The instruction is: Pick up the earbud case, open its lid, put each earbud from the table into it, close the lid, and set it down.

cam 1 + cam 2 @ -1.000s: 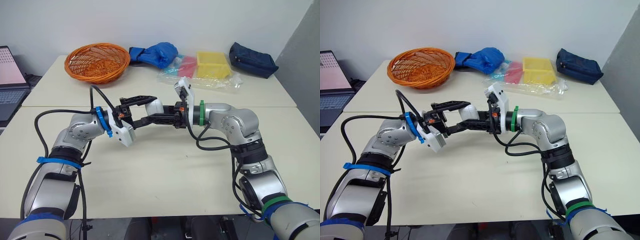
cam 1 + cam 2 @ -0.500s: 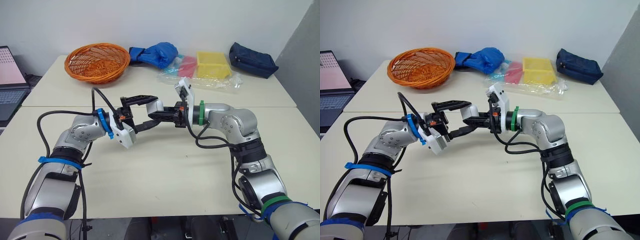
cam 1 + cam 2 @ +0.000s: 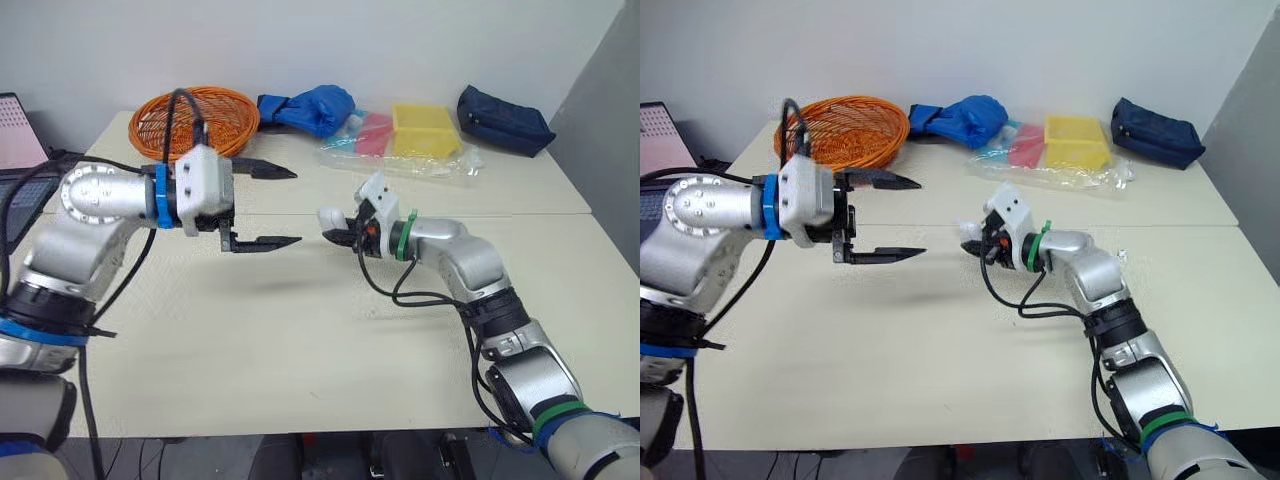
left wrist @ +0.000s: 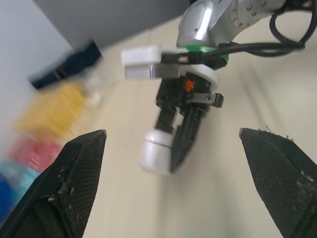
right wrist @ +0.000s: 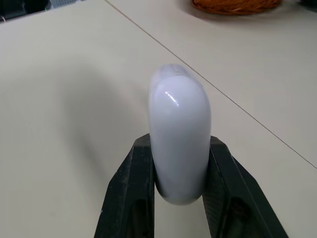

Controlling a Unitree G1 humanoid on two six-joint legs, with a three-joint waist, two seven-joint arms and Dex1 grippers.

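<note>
The white earbud case [image 3: 329, 217] has its lid down and is held above the middle of the table. My right gripper [image 3: 337, 233] is shut on it. In the right wrist view the case [image 5: 179, 114] stands upright between the two black fingers [image 5: 130, 198], pinched at its lower half. My left gripper [image 3: 296, 206] hovers open to the left of the case, clear of it, its fingers spread wide with nothing between them. The left wrist view looks past its fingertips [image 4: 81, 168] at the case [image 4: 155, 152] in my right gripper.
An orange basket [image 3: 195, 122], a blue bag [image 3: 312, 106], a yellow tray [image 3: 425, 128] on clear plastic bags and a navy pouch [image 3: 505, 118] line the far table. A laptop [image 3: 18, 130] sits off the left edge. A seam [image 3: 520, 214] crosses between the two tables.
My left gripper has let go near the case, drawn back to the left and upward, and opened wide. My right gripper keeps the case and has turned it.
</note>
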